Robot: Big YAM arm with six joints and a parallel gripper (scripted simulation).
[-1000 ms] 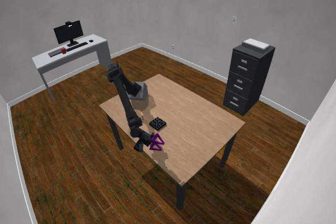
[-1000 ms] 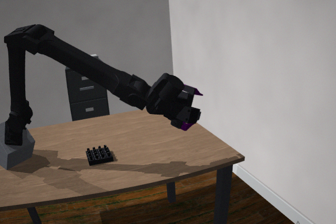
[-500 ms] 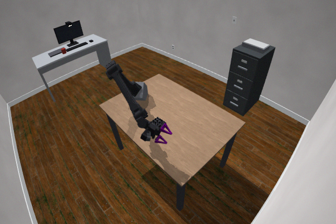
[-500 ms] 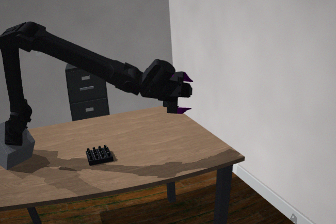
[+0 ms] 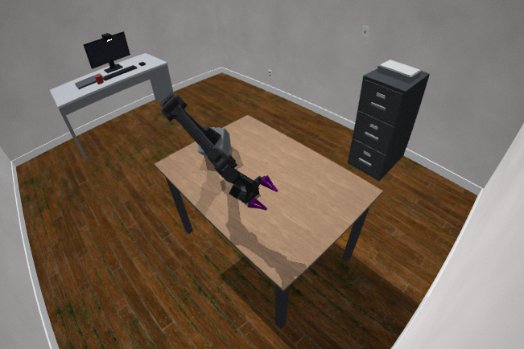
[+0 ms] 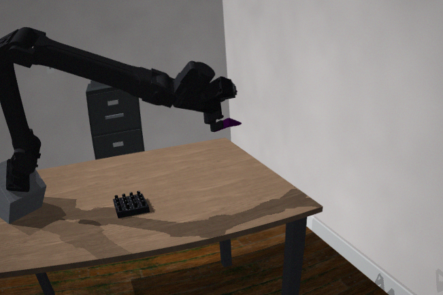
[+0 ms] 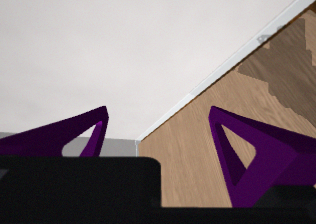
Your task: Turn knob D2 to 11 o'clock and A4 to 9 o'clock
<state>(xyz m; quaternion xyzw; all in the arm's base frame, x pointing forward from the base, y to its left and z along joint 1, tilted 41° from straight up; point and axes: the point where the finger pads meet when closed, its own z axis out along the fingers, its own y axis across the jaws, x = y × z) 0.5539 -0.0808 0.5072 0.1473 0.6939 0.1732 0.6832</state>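
The knob box (image 6: 134, 211) is a small black block with rows of upright black knobs. It stands on the table in the exterior view, right of the arm's base. Its knob lines, marks and printed names are too small to read there. In the top view the arm's wrist and gripper cover the place where it stands, and the wrist view does not show it. My gripper (image 5: 271, 199) (image 7: 158, 111) is open and empty, its two purple fingers wide apart. In the exterior view it hangs high above the table, well right of the box and far above it.
The wooden table (image 5: 311, 177) (image 6: 194, 166) carries the arm's grey base (image 5: 223, 144) (image 6: 16, 198) at one end. The arm's shadow falls across the table top. A dark filing cabinet (image 5: 379, 123) (image 6: 117, 122) and a white desk (image 5: 68, 96) stand away from the table.
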